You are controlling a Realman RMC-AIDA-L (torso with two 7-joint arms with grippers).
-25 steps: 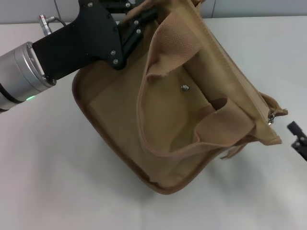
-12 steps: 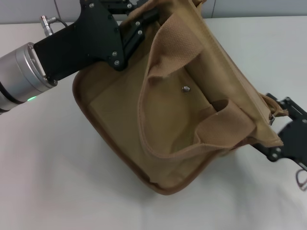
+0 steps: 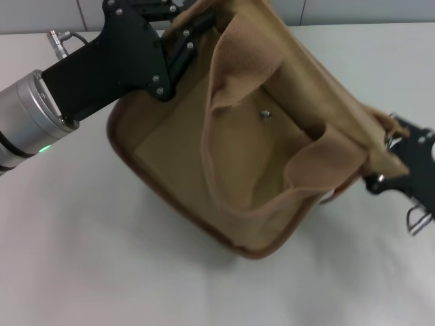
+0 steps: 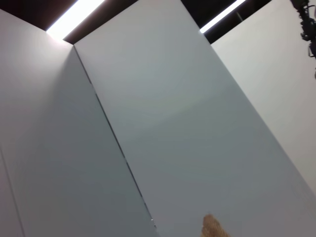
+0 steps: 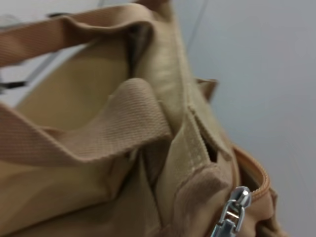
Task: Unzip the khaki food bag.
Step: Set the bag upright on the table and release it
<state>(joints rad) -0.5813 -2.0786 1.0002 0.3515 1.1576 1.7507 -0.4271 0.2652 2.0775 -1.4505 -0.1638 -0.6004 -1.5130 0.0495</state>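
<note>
The khaki food bag (image 3: 231,156) hangs tilted over the white table, front pocket snap (image 3: 265,115) facing up and a wide strap handle (image 3: 239,51) curling over it. My left gripper (image 3: 192,26) is shut on the bag's far top corner. My right gripper (image 3: 395,161) is at the bag's right end, its black fingers (image 3: 416,144) apart on either side of the zipper-end corner. The metal zipper pull (image 5: 232,213) hangs free in the right wrist view, at the closed end of the zipper. The left wrist view shows only a tan scrap of the bag (image 4: 213,228).
The white table (image 3: 102,272) spreads in front of and to the left of the bag. A grey wall (image 3: 367,10) runs along the back edge. The left arm's silver forearm (image 3: 30,115) reaches in from the left. The left wrist view faces wall panels (image 4: 163,108).
My right gripper has come in from the right edge to the bag's zipper end. The bag has shifted and tilted slightly to the right, with the left gripper still holding it.
</note>
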